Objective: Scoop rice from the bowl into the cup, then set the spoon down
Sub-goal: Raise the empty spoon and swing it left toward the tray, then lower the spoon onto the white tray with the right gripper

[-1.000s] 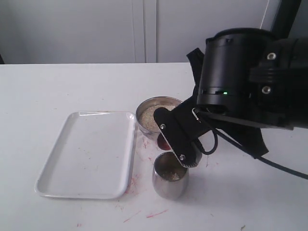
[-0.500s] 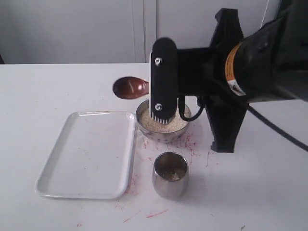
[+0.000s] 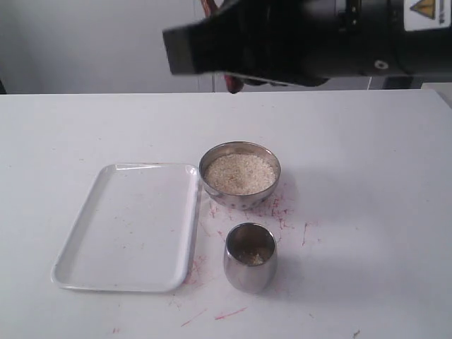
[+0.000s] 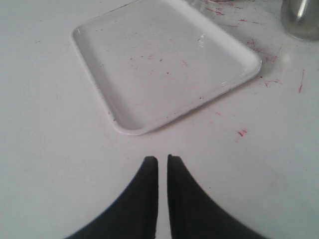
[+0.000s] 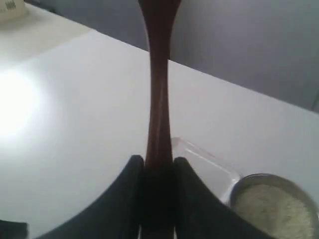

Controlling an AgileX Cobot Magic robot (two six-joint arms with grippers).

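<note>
Being held high above table (image 3: 85,127): spoon (image 5: 158,99), handle clenched in right gripper (image 5: 157,163). Rice (image 3: 239,174) heaped in bowl (image 3: 240,200); few grains seen in cup (image 3: 248,274) nearby. Step judged: spoon lift. Next move: descent needed, perhaps onto tray (image 3: 127,226). Left gripper (image 4: 162,160) slightly open, nothing held.

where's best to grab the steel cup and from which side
Probably the upper wall of the cup, pinched across from the exterior view's right. It stands upright on a rounded base, and the bowl and tray crowd its back and left.
</note>
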